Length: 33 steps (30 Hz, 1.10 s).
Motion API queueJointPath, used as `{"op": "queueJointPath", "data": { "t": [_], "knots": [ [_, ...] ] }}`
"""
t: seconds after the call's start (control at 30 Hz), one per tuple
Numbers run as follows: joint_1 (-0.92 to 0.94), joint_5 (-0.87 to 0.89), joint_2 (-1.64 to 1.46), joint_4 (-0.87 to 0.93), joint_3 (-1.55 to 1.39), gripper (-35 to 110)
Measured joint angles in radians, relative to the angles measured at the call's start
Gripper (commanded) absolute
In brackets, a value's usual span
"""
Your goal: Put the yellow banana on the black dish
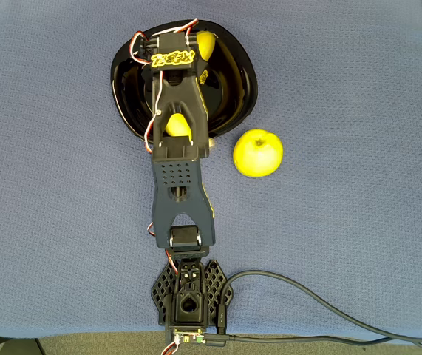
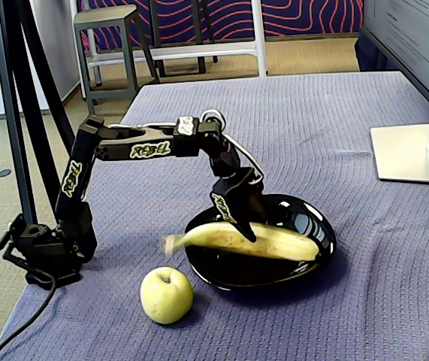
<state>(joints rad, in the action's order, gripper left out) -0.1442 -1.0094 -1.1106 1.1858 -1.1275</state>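
The yellow banana (image 2: 274, 242) lies across the black dish (image 2: 315, 222), its stem end sticking out past the dish's left rim and blurred. In the overhead view the arm covers most of the banana (image 1: 205, 44), leaving only two yellow patches showing over the dish (image 1: 244, 81). My gripper (image 2: 243, 226) points down over the banana's middle. One finger (image 2: 246, 226) stands in front of the banana, and the jaws look open astride it.
A round yellow-green apple (image 2: 167, 295) sits on the blue cloth just outside the dish, near its front-left rim; in the overhead view the apple (image 1: 258, 153) is to the arm's right. A monitor foot (image 2: 413, 154) stands at the far right. A cable (image 1: 307, 296) runs from the arm's base.
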Motion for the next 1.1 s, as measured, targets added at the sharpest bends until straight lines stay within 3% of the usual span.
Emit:
{"op": "queueJointPath", "data": {
  "t": [0.23, 0.5, 0.57, 0.7, 0.97, 1.1],
  "knots": [
    [-0.014, 0.043, 0.002, 0.018, 0.000, 32],
    [-0.052, 0.155, -0.040, 0.074, -0.003, 29],
    [-0.061, 0.192, -0.077, 0.112, -0.003, 26],
    [-0.089, 0.262, -0.169, 0.183, -0.003, 0],
    [-0.066, 0.387, -0.449, 0.206, -0.242, 0],
    [-0.018, 0.541, -0.618, 0.199, -0.428, 0]
  ]
}}
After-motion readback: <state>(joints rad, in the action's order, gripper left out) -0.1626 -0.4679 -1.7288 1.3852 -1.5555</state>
